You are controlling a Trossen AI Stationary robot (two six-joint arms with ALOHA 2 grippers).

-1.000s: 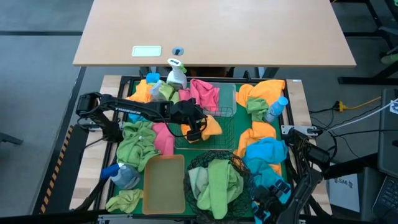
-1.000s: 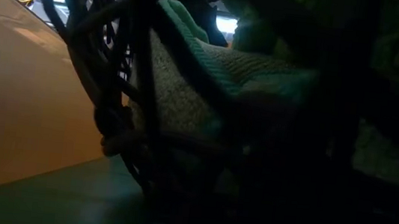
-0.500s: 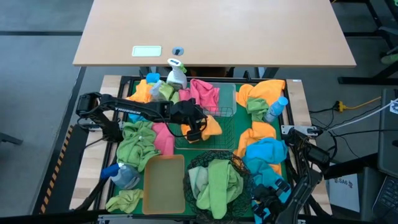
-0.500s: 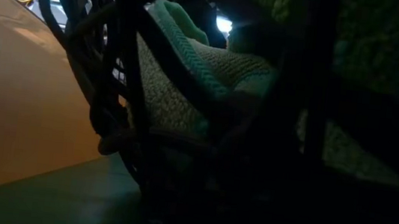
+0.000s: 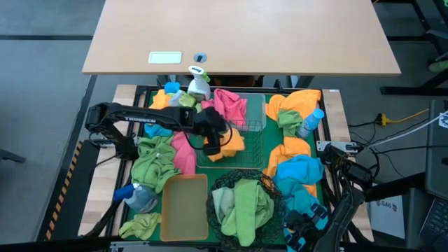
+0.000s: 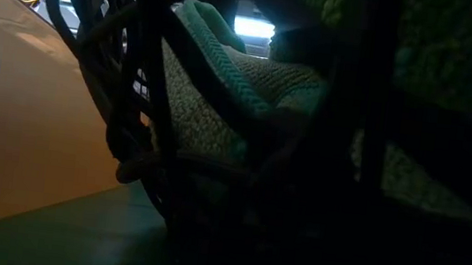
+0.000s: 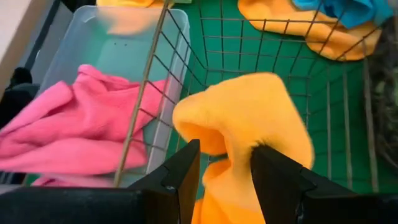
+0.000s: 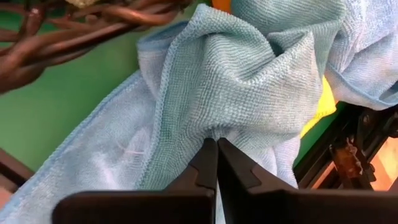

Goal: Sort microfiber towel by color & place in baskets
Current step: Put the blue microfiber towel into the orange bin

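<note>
Mat (image 5: pixel 260 183): towels strewn to every edge.
Wire basket (image 5: pixel 245 150): centre.
Left gripper (image 7: pixel 225 163): jaws hold orange towel (image 7: pixel 249 118) above it; release low, clear of rim.
Right gripper (image 8: pixel 217 163): near right corner, clamped on blue towel (image 8: pixel 236 81); lift straight.
</note>
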